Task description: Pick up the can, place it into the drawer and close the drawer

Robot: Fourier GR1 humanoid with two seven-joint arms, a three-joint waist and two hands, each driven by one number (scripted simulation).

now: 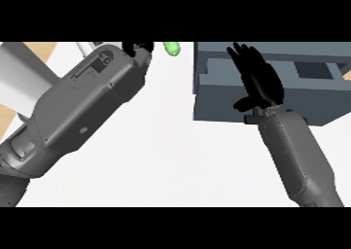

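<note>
The grey-blue drawer unit (307,97) stands on the white counter at the upper right, with a darker recess (314,71) in its top. My right hand (258,82) lies over the unit's left part, fingers straight and pointing away from me, holding nothing. My left forearm (77,112) slants up from the lower left and fills much of that side. Only a small black part of my left hand (140,49) shows at the top edge. Just right of it is a small green object (172,47). I cannot pick out a can anywhere.
A pale grey and white block (13,78) lies at the far left, partly behind my left forearm. A thin white bar (84,47) shows at the top edge. Bare white counter (178,155) spreads between my arms. Wood-coloured strips (42,48) border the counter.
</note>
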